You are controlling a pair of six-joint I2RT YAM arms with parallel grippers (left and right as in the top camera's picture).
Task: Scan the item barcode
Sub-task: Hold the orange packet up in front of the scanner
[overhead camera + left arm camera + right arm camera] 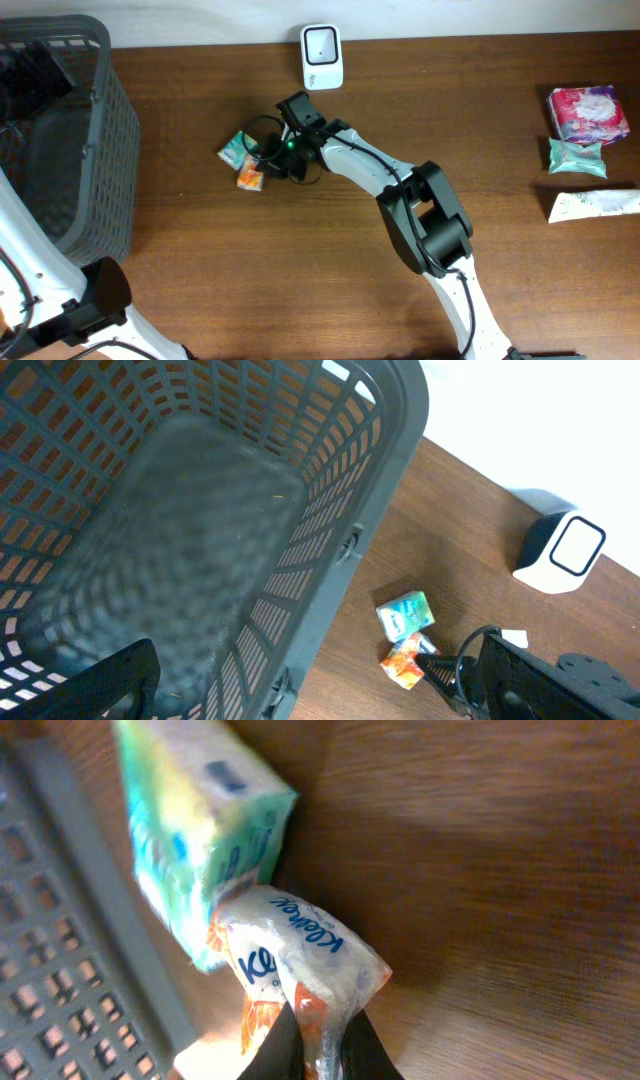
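Observation:
An orange and white Kleenex tissue pack (290,960) lies on the wooden table beside a green tissue pack (195,830). My right gripper (318,1045) is shut on the orange pack's crimped plastic end. From overhead the orange pack (249,179) and the green pack (236,149) sit left of centre, with my right gripper (268,166) on them. The white barcode scanner (322,56) stands at the table's far edge. Above the grey basket (230,510), my left gripper (300,700) hangs open with nothing in it.
The grey plastic basket (60,140) fills the table's left end. At the right end lie a pink tissue pack (588,112), a green pack (577,157) and a white tube-shaped pack (592,204). The right arm (420,210) stretches across the middle.

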